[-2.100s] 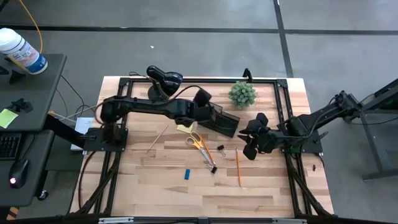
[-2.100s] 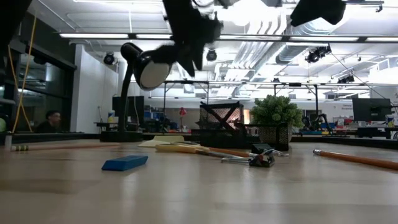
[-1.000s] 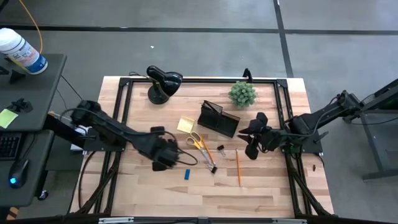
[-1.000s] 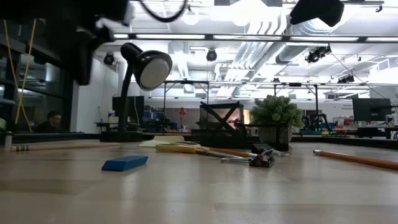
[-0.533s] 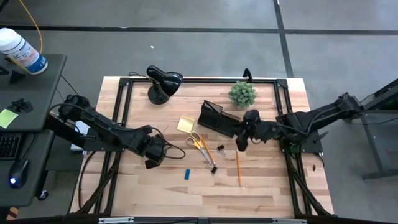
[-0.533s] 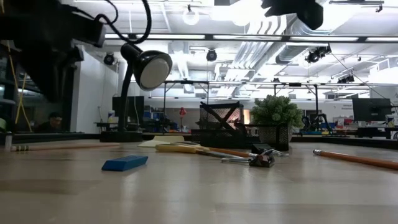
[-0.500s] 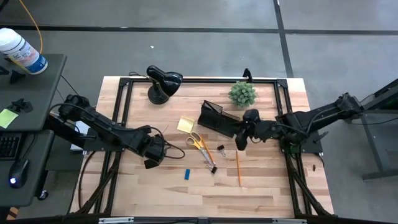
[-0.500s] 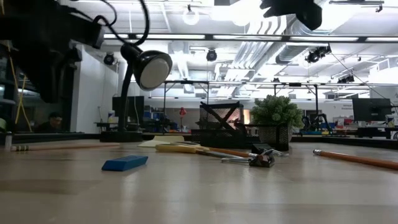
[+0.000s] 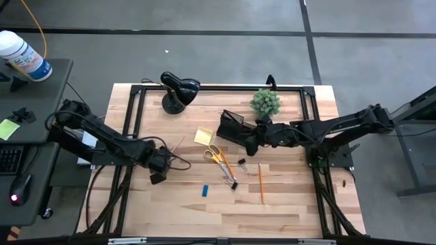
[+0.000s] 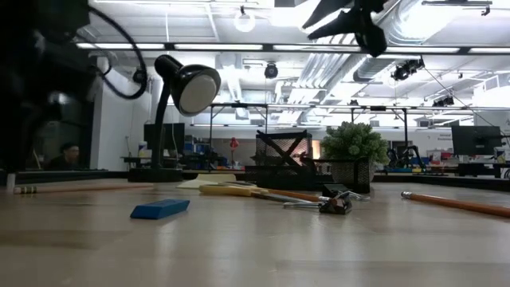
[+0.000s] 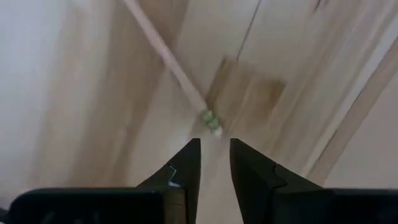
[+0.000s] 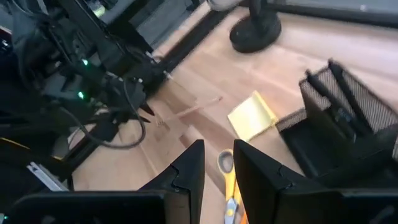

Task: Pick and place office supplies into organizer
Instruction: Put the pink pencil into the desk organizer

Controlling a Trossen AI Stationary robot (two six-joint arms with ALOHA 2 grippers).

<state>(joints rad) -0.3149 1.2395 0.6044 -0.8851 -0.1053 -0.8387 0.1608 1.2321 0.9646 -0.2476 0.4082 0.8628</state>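
Observation:
My left gripper (image 9: 157,177) points straight down near the table's left side, just above the wood. Its fingers (image 11: 214,155) stand narrowly open, short of the green-banded end (image 11: 211,121) of the wooden pencil (image 9: 172,151), and touch nothing. My right gripper (image 9: 251,144) hangs open in the air over the near right end of the black mesh organizer (image 9: 238,131). The yellow sticky-note pad (image 9: 202,137), orange-handled scissors (image 9: 219,158), black clip (image 9: 241,164), blue block (image 9: 204,191) and orange pencil (image 9: 260,182) lie flat on the table.
A black desk lamp (image 9: 178,90) stands at the far left and a small green plant (image 9: 265,103) at the far right, beside the organizer. A black frame rail (image 9: 136,129) runs along the table's left side close to my left arm. Bare wood lies along the near edge.
My left gripper has gone toward the table's left edge and down, ending close over the wooden pencil's near end. My right gripper has swung toward the table's left and far side, from beside the orange pencil to the organizer, rolling as it went. Nothing on the table has moved.

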